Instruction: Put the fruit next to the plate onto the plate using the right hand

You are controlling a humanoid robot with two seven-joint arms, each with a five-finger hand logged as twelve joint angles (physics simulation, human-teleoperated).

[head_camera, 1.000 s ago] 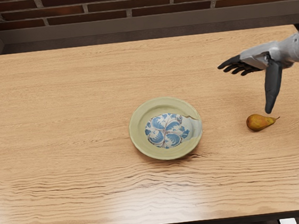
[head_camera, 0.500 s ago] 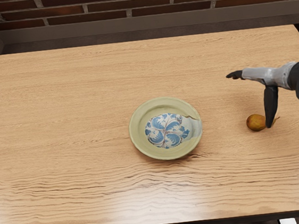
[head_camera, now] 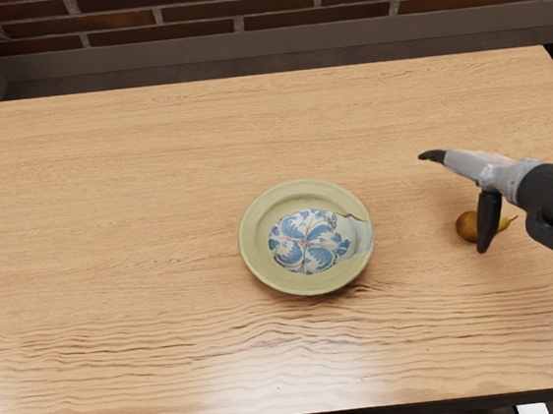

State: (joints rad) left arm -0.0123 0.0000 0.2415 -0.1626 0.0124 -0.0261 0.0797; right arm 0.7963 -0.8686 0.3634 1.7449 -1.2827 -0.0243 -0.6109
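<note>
From where I stand, the wooden table [head_camera: 171, 337] spreads out bare in front. A little past its middle sits a pale green plate [head_camera: 251, 237] with a blue flower pattern and a chip in its right rim. Off to the right of the plate, well apart from it, a small yellow-brown pear [head_camera: 468, 226] lies on the wood. The right hand [head_camera: 489, 175] hangs over it, wide open and holding nothing: its thumb [head_camera: 488, 224] points down across the pear's right side, and its fingers [head_camera: 435, 157] stretch leftward. I cannot tell whether the thumb touches the fruit. Behind the table runs a brick wall [head_camera: 255, 2].
</note>
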